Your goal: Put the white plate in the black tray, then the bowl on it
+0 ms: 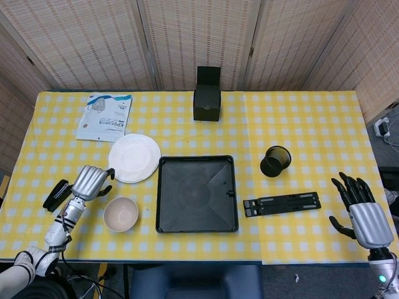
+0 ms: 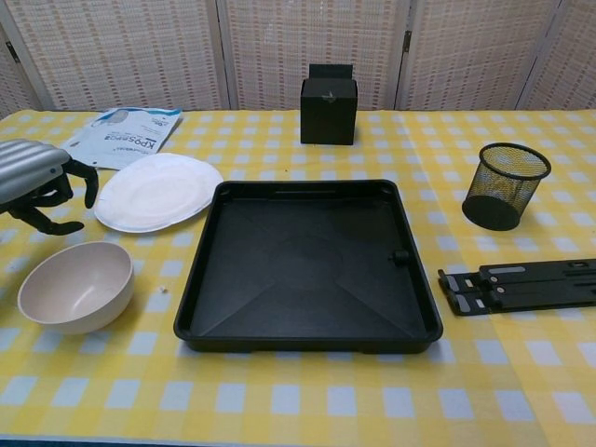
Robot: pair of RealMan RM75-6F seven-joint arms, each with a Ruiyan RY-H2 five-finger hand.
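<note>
The white plate (image 1: pixel 134 158) (image 2: pixel 156 191) lies flat on the checked cloth, just left of the empty black tray (image 1: pixel 197 194) (image 2: pixel 307 265). A beige bowl (image 1: pixel 121 213) (image 2: pixel 74 286) stands upright in front of the plate, left of the tray. My left hand (image 1: pixel 90 182) (image 2: pixel 33 177) hovers beside the plate's left edge and behind the bowl, its fingers bent downward and apart, holding nothing. Far off at the table's right front corner, my right hand (image 1: pixel 365 215) shows only in the head view, its fingers spread and empty.
A mask package (image 1: pixel 104 116) lies at the back left and a black box (image 1: pixel 207 94) at the back centre. A mesh pen cup (image 1: pixel 275 161) and a flat black stand (image 1: pixel 282 204) sit right of the tray. A small black object (image 1: pixel 56 195) lies left of my left hand.
</note>
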